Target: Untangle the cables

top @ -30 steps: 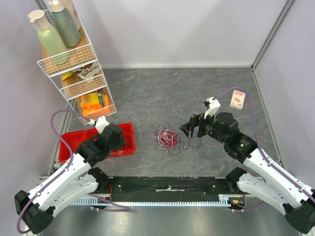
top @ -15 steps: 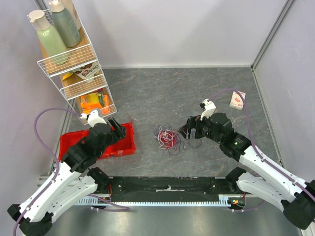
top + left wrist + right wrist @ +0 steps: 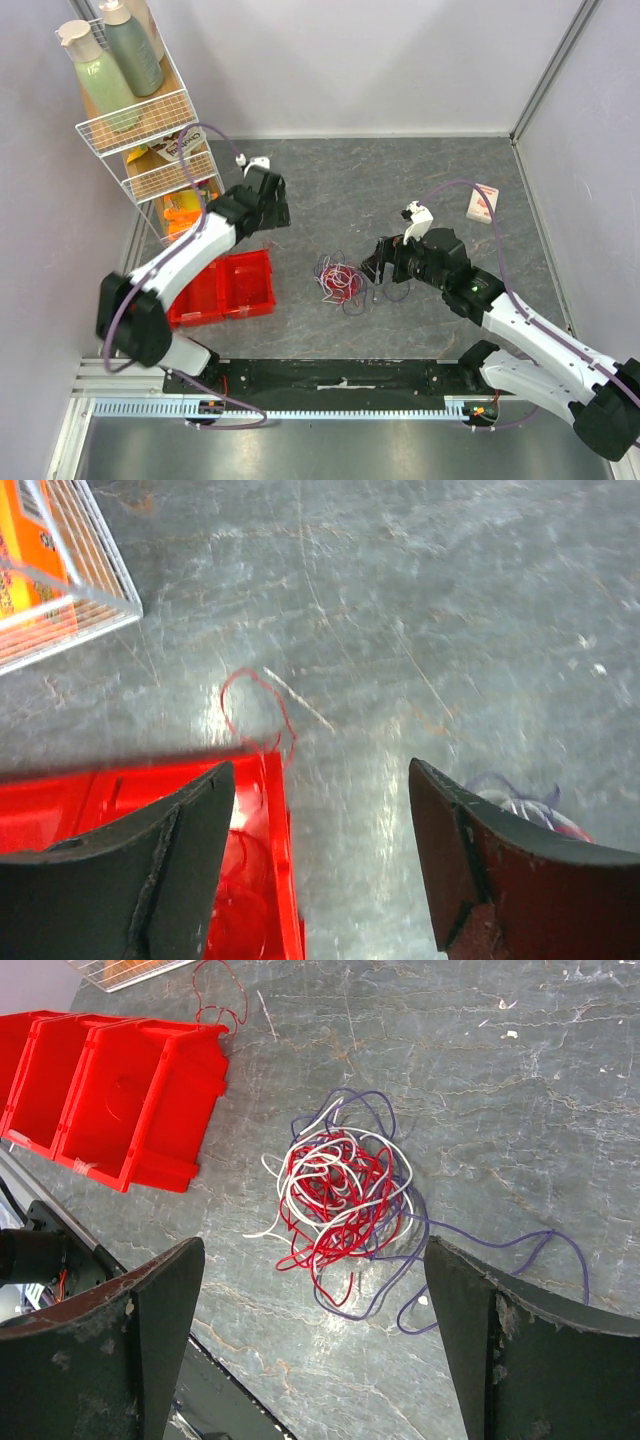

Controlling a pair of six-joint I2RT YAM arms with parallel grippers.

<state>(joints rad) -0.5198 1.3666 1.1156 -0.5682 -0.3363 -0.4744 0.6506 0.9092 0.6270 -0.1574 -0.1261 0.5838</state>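
The cables are a tangle of red, white and dark purple wires (image 3: 342, 280) on the grey table, mid-frame in the right wrist view (image 3: 340, 1195). A purple loop (image 3: 500, 1255) trails off to its right. A separate red cable (image 3: 255, 705) loops over the far corner of the red bin (image 3: 225, 288); more red wire lies inside the bin (image 3: 230, 880). My left gripper (image 3: 274, 214) is open and empty, raised above the bin's far corner (image 3: 320, 810). My right gripper (image 3: 380, 268) is open and empty, just right of the tangle and above it (image 3: 315, 1260).
A white wire rack (image 3: 160, 150) with bottles and snack packs stands at the back left; its corner shows in the left wrist view (image 3: 70, 600). A small white-and-red box (image 3: 483, 202) lies at the back right. Grey walls close in the table.
My left arm has swung up and away from the bin's near side to its far corner, by the rack. My right gripper has edged a little left toward the tangle.
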